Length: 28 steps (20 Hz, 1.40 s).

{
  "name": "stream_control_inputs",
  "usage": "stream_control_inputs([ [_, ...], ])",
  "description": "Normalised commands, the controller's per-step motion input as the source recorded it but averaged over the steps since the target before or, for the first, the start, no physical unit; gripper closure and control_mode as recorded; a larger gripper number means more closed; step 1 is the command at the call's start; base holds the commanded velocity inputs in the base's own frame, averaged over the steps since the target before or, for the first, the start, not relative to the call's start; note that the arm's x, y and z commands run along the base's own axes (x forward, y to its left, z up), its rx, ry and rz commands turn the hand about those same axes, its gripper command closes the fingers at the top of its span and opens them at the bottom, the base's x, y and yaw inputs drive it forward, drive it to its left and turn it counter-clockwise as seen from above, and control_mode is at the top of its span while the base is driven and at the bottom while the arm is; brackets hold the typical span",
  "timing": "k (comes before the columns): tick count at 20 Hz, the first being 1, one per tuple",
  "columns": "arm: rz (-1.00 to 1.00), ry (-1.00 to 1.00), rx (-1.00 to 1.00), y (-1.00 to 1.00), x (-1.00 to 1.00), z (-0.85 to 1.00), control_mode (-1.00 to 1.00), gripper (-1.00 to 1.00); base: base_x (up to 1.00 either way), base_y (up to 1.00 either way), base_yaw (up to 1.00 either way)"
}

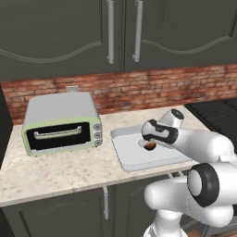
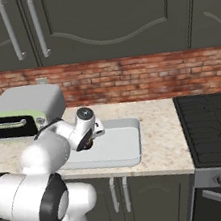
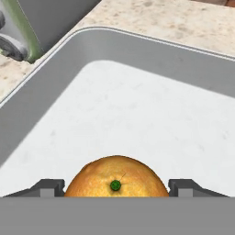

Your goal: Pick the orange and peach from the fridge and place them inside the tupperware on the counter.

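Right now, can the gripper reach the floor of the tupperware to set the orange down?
Probably yes. The gripper, shut on the orange, hangs over the tupperware, whose floor below looks bare.

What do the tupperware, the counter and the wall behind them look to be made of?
Tupperware: probably matte plastic, uniformly pale grey-white with rounded moulded corners. Counter: polished stone by its look, beige with fine speckles. Wall: red brick, with visible mortar lines.
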Motion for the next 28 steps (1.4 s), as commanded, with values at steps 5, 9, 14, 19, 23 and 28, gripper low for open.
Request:
stream_control_inputs([
  [5,-0.01,0.05,0.0,0.0,0.5,-0.06,-1.0,-1.0,0.0,0.0,0.0],
  [9,0.0,0.02,0.0,0.0,0.49,-0.01,-1.0,-1.0,0.0,0.0,0.0],
  [14,0.0,0.03,0.0,-0.07,0.04,0.07,-1.0,-1.0,0.0,0.0,0.0],
  [19,0.0,0.01,0.0,-0.17,-0.47,0.41,-1.0,-1.0,0.0,0.0,0.0],
  [23,0.0,0.0,0.0,-0.27,-0.93,0.72,-1.0,-1.0,0.0,0.0,0.0],
  [28,0.0,-0.04,0.0,-0.19,-0.99,0.89,-1.0,-1.0,0.0,0.0,0.0],
])
